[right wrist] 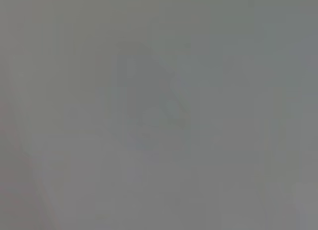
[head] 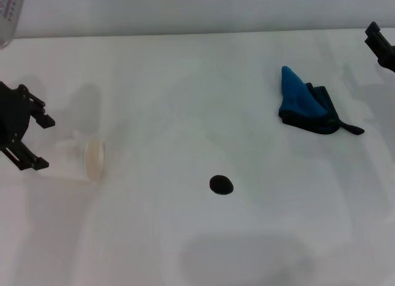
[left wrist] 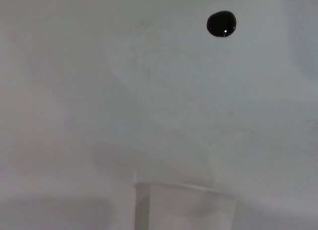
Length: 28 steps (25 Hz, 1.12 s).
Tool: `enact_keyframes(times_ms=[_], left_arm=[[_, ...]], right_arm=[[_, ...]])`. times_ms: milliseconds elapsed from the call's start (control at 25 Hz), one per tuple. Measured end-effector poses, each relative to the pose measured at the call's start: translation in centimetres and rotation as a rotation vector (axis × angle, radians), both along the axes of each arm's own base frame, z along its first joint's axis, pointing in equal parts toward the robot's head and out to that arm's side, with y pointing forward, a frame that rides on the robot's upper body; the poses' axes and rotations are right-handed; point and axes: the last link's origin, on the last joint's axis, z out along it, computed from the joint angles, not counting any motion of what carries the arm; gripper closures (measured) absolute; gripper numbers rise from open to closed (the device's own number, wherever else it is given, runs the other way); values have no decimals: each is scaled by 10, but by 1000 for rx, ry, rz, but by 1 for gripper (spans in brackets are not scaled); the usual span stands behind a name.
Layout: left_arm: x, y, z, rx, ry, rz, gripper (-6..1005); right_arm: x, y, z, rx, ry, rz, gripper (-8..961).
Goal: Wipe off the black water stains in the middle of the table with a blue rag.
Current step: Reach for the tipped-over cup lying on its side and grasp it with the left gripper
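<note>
**A:** Start at the left. What's there?

**B:** The left gripper (head: pixel 38 141) sits at the left edge of the table (head: pixel 185 249), black, with its two fingers spread wide apart and nothing between them. It points toward a cup just to its right.

**A:** What sort of cup?

**B:** A white cup (head: pixel 83 159) lying on its side, its round mouth facing the middle of the table. It is close to the gripper's fingertips, but I can't tell whether they touch it. The left wrist view shows the same cup (left wrist: pixel 184 205) at the near edge of the picture, with the stain (left wrist: pixel 221 24) well beyond it on bare white tabletop (left wrist: pixel 99 91).

**A:** And moving toward the middle?

**B:** The stain (head: pixel 221 185) is one small glossy black oval blot, lying alone near the centre of the table, slightly toward the robot. It is well apart from both the cup and the rag. Nothing is touching it.

**A:** Where is the rag?

**B:** Further right and farther from the robot. The blue rag (head: pixel 305 102) lies bunched on the table with a pointed peak sticking up, dark edging along its lower side, and a thin dark tail trailing off to the right. No gripper is holding it.

**A:** And the right arm?

**B:** Only a bit of the right gripper (head: pixel 381 45) shows at the far right edge, beyond the rag and apart from it. How far open it is, I cannot tell. The right wrist view is a grey blur with nothing I can make out.
</note>
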Motion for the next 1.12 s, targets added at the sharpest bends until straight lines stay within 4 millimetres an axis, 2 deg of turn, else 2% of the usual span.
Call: enact_keyframes(times_ms=[600, 1120], left_arm=[[-15, -4, -37, 0, 38, -96, 121], [-21, -3, -50, 8, 40, -113, 122]], right_arm=[[5, -3, -2, -13, 42, -29, 96], [6, -3, -3, -16, 42, -36, 97]])
